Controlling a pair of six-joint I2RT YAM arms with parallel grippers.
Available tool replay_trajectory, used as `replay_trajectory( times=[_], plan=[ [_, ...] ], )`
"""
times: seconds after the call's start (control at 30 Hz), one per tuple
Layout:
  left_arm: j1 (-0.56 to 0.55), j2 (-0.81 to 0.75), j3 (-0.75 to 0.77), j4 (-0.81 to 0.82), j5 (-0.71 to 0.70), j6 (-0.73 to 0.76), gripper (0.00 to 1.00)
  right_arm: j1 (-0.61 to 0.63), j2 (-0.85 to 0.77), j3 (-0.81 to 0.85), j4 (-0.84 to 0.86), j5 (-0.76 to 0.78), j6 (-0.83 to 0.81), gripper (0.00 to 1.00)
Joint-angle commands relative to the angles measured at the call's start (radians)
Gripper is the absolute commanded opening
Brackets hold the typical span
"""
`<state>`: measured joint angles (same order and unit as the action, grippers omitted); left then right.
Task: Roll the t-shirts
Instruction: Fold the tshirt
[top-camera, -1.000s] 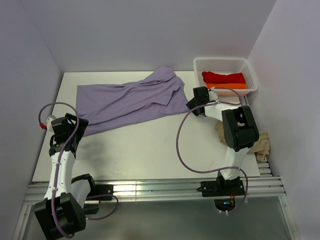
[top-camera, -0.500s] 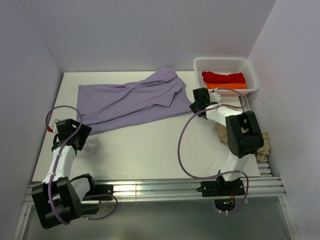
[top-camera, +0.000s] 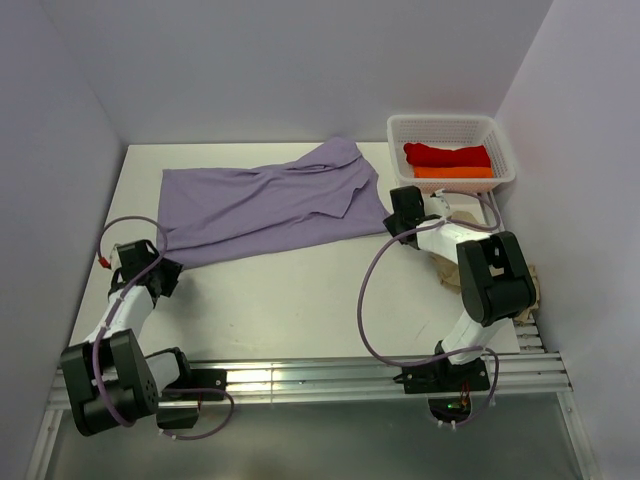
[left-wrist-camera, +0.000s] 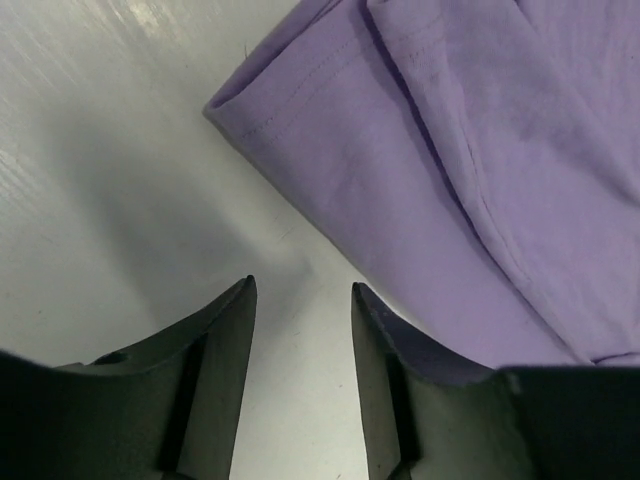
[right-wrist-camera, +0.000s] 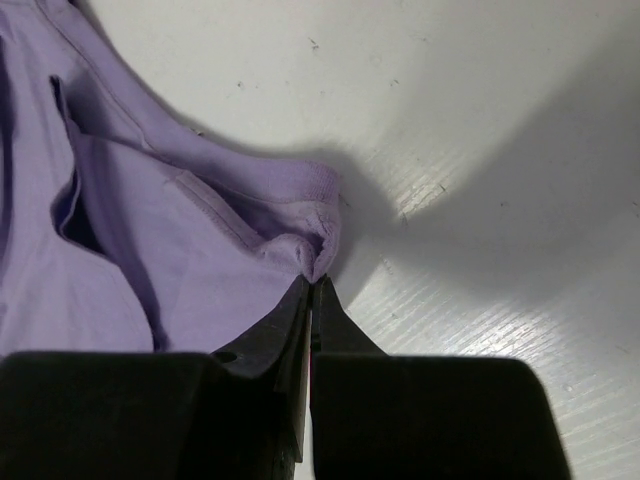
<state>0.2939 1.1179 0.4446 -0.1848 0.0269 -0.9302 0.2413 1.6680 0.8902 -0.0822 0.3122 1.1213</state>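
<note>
- The right hand (right-wrist-camera: 312, 283) is clamped shut on a puckered edge of the lavender t-shirt (right-wrist-camera: 120, 250), and the cloth bunches up at its tips.
- From that pinch the shirt spreads flat over the worktop (top-camera: 290, 290), away to this hand's left, as far as the left hand (left-wrist-camera: 300, 290).
- The left hand's jaws stand parted with bare worktop showing in the gap. The shirt's hemmed corner lies just ahead, and its edge meets the outer side of the right finger (left-wrist-camera: 372, 350).
- Beyond the right hand, a white basket (top-camera: 450, 122) holds the red t-shirt (top-camera: 447, 154) and the orange t-shirt (top-camera: 455, 172).
- The beige t-shirt (top-camera: 530, 285) lies crumpled behind the right hand, beside its arm.
</note>
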Motion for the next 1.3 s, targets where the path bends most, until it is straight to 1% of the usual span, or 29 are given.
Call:
replay_trajectory(
  times=[0.0,0.07,0.1,0.17,0.27,0.3,0.37,0.43,0.53,0.63,0.67,0.7,0.77,0.8,0.87,0.93,1.0,1.07,1.1,1.17,1.2,1.27],
  plan=[
    [0.005,0.019,-0.006,0.077,-0.022,-0.019,0.47,-0.011,-0.037,0.0,0.033,0.013,0.018,0.0],
    [0.005,0.029,-0.009,0.099,-0.022,-0.03,0.45,-0.011,-0.047,-0.01,0.045,0.007,0.02,0.0],
    [0.004,0.033,-0.01,0.102,-0.06,-0.036,0.45,-0.011,-0.048,-0.011,0.048,0.005,0.018,0.0],
    [0.004,0.036,-0.018,0.114,-0.076,-0.053,0.45,-0.011,-0.054,-0.013,0.05,0.004,0.017,0.0],
    [0.004,0.063,-0.023,0.136,-0.102,-0.065,0.48,-0.01,-0.066,-0.022,0.055,-0.005,0.017,0.0],
    [0.005,0.069,-0.02,0.137,-0.113,-0.076,0.52,-0.011,-0.074,-0.026,0.059,-0.01,0.015,0.0],
    [0.004,0.085,-0.015,0.148,-0.128,-0.085,0.53,-0.01,-0.082,-0.039,0.071,-0.012,0.017,0.0],
    [0.005,0.117,-0.009,0.154,-0.136,-0.101,0.53,-0.01,-0.088,-0.042,0.073,-0.013,0.018,0.0],
    [0.004,0.177,0.0,0.173,-0.151,-0.13,0.5,-0.008,-0.097,-0.045,0.072,-0.018,0.015,0.0],
    [0.004,0.232,0.039,0.163,-0.166,-0.147,0.47,-0.01,-0.106,-0.051,0.079,-0.018,0.014,0.0],
    [0.001,0.261,0.046,0.165,-0.163,-0.154,0.46,-0.008,-0.111,-0.057,0.079,-0.013,0.015,0.0],
    [0.001,0.279,0.057,0.166,-0.156,-0.162,0.37,-0.01,-0.113,-0.057,0.079,-0.013,0.015,0.0],
    [-0.001,0.327,0.066,0.176,-0.124,-0.164,0.29,-0.01,-0.117,-0.056,0.079,-0.009,0.014,0.0],
    [-0.002,0.341,0.077,0.204,-0.101,-0.145,0.16,-0.01,-0.12,-0.056,0.078,-0.009,0.015,0.0],
    [-0.004,0.377,0.091,0.219,-0.055,-0.13,0.0,-0.01,-0.128,-0.057,0.073,-0.012,0.017,0.0],
    [-0.004,0.39,0.12,0.188,-0.044,-0.116,0.0,-0.01,-0.136,-0.054,0.062,-0.007,0.012,0.0],
    [-0.007,0.392,0.161,0.127,-0.068,-0.102,0.0,-0.008,-0.148,-0.05,0.049,0.01,0.006,0.0],
    [-0.007,0.39,0.199,0.031,-0.09,-0.093,0.01,-0.008,-0.151,-0.03,0.013,0.03,-0.006,0.0],
    [-0.006,0.39,0.244,-0.005,-0.106,-0.082,0.0,-0.008,-0.137,-0.016,-0.023,0.042,-0.012,0.0],
    [-0.007,0.388,0.291,-0.082,-0.111,-0.076,0.0,-0.008,-0.119,0.044,-0.059,0.042,-0.021,0.0],
    [-0.007,0.387,0.339,-0.1,-0.104,-0.073,0.0,-0.008,-0.102,0.07,-0.1,0.03,-0.028,0.0],
    [-0.006,0.382,0.387,-0.14,-0.088,-0.07,0.0,-0.008,-0.062,0.162,-0.14,0.013,-0.038,0.0]
  ],
)
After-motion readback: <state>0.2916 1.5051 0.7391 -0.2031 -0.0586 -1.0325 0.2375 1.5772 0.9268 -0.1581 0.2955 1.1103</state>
